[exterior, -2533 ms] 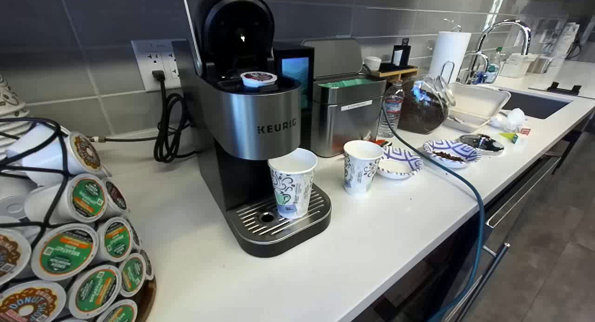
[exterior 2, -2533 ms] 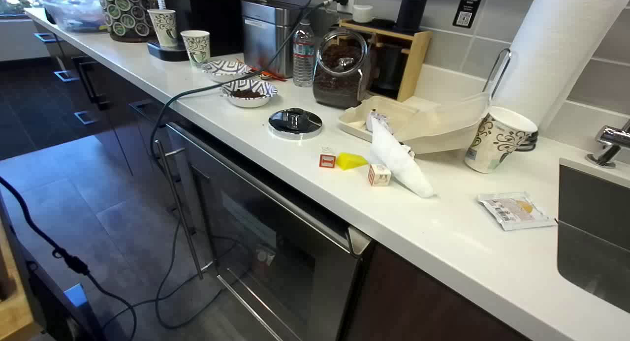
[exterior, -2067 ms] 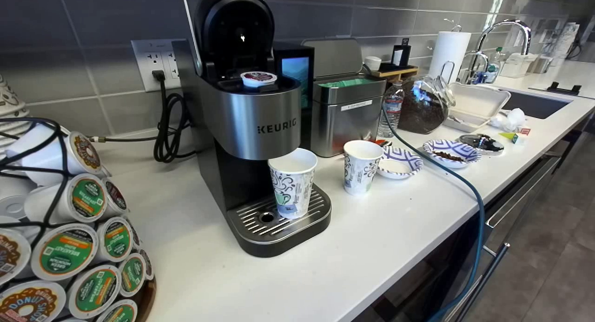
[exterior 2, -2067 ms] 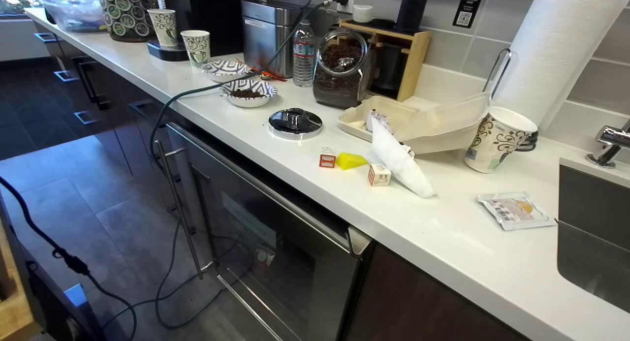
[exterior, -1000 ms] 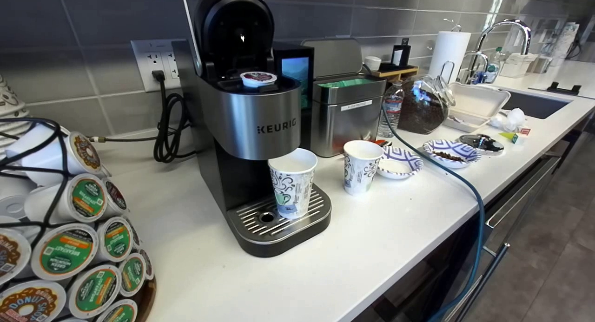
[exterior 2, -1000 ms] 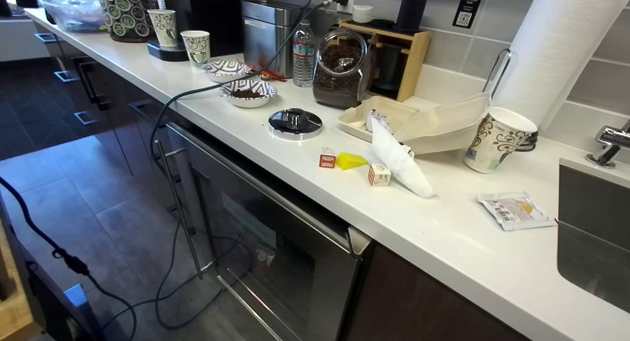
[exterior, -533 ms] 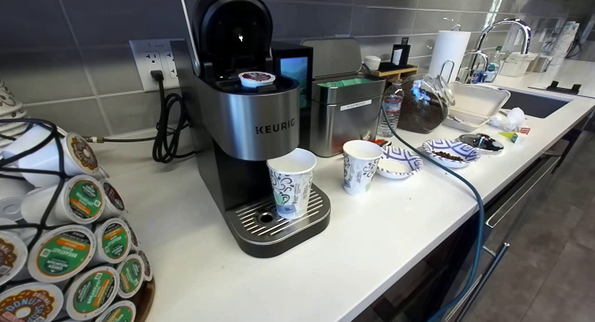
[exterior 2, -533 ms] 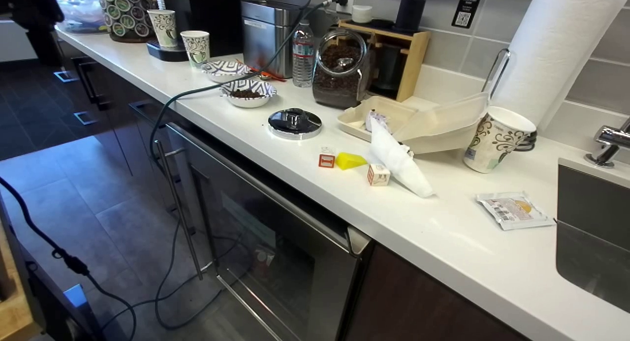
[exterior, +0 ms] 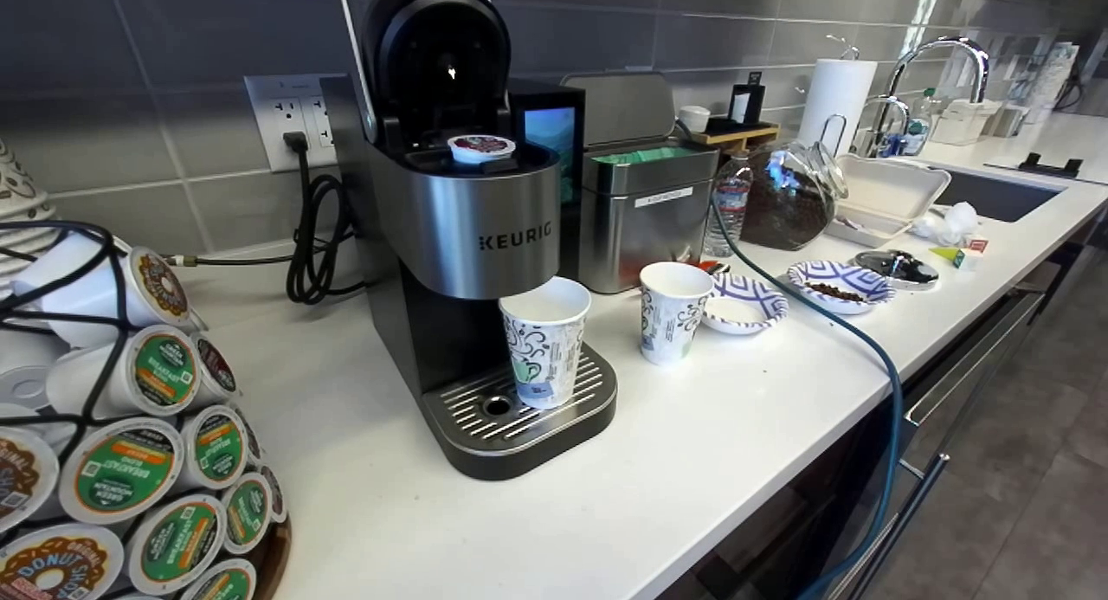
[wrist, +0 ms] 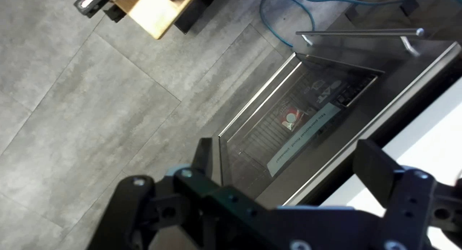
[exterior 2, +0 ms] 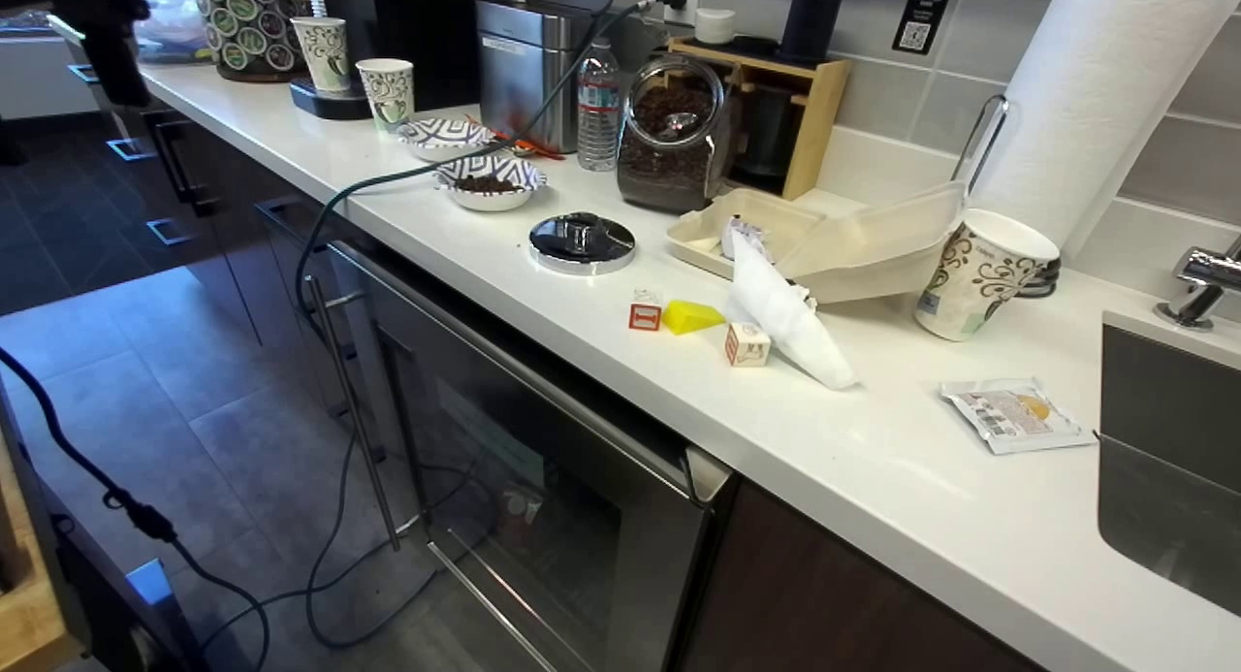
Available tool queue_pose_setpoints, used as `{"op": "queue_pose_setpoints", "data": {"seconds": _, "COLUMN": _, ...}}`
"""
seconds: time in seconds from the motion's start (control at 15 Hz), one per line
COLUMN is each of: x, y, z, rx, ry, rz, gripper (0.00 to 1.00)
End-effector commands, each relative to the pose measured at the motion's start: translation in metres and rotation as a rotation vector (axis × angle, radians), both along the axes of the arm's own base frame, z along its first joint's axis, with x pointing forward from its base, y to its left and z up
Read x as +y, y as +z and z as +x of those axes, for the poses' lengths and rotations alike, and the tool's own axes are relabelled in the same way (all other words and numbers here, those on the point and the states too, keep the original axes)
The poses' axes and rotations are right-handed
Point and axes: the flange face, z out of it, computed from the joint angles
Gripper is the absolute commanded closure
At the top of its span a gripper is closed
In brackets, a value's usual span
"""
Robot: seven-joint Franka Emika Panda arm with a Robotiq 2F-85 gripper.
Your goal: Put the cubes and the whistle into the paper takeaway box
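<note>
Two small letter cubes lie on the counter: one with a red-framed face (exterior 2: 645,317), the other whitish with a drawing (exterior 2: 747,345). A yellow piece, probably the whistle (exterior 2: 691,317), lies between them; it also shows in an exterior view (exterior: 943,251). The beige takeaway box (exterior 2: 858,250) stands open behind them, with a crumpled wrapper in its tray; its far view (exterior: 896,184) shows it open too. My gripper (wrist: 283,147) is open and empty above the floor and the fridge front in the wrist view. A dark arm or gripper part (exterior 2: 111,61) shows far left.
A white tissue (exterior 2: 790,313) leans on the box beside the whitish cube. Nearby are a chrome lid (exterior 2: 582,245), a paper cup (exterior 2: 984,274), a packet (exterior 2: 1016,415), a bean jar (exterior 2: 674,134) and patterned bowls (exterior 2: 490,185). A cable (exterior 2: 388,177) crosses the counter edge.
A dark arm part has come in at the top left of an exterior view and moved rightward. The cubes, yellow piece and box have not moved.
</note>
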Motion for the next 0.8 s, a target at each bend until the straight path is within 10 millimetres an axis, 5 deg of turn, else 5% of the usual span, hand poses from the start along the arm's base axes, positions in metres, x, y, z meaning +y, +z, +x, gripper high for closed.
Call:
{"op": "queue_pose_setpoints", "data": {"seconds": 0.0, "x": -0.023, "y": 0.016, "z": 0.048, "rx": -0.016, "ry": -0.189, "rz": 0.042, "gripper": 0.00}}
{"op": "queue_pose_setpoints", "data": {"seconds": 0.27, "x": -0.078, "y": 0.021, "z": 0.091, "rx": 0.032, "ry": -0.368, "rz": -0.054, "gripper": 0.00}}
{"op": "queue_pose_setpoints", "data": {"seconds": 0.6, "x": -0.114, "y": 0.006, "z": 0.180, "rx": 0.071, "ry": -0.501, "rz": -0.109, "gripper": 0.00}}
{"op": "queue_pose_setpoints", "data": {"seconds": 0.73, "x": -0.123, "y": 0.001, "z": 0.209, "rx": 0.007, "ry": -0.382, "rz": -0.059, "gripper": 0.00}}
